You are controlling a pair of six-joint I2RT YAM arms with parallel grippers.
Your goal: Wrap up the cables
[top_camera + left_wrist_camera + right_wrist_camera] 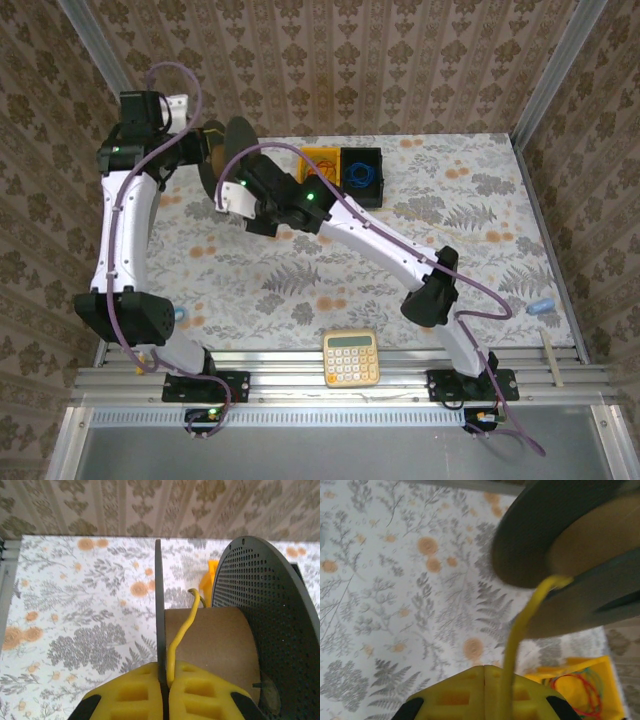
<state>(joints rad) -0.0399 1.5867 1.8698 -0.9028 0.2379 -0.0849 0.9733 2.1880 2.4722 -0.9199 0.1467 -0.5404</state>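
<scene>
At the spool (210,645), left hand (165,695) pinches dark flange.

Cord (173,645): smooth, slightly glossy yellow plastic jacket. Pads (145,676): matt yellow, moulded plastic look. Flange (260,605): matt dark, perforated. Core (215,640): matt brown cardboard. Tablecloth (75,630): printed, matt. Rail (300,385): ribbed bare metal.

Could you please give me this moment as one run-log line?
yellow cord: over spool core | left hand: shut on spool flange | right hand: shut, cord alongside
</scene>
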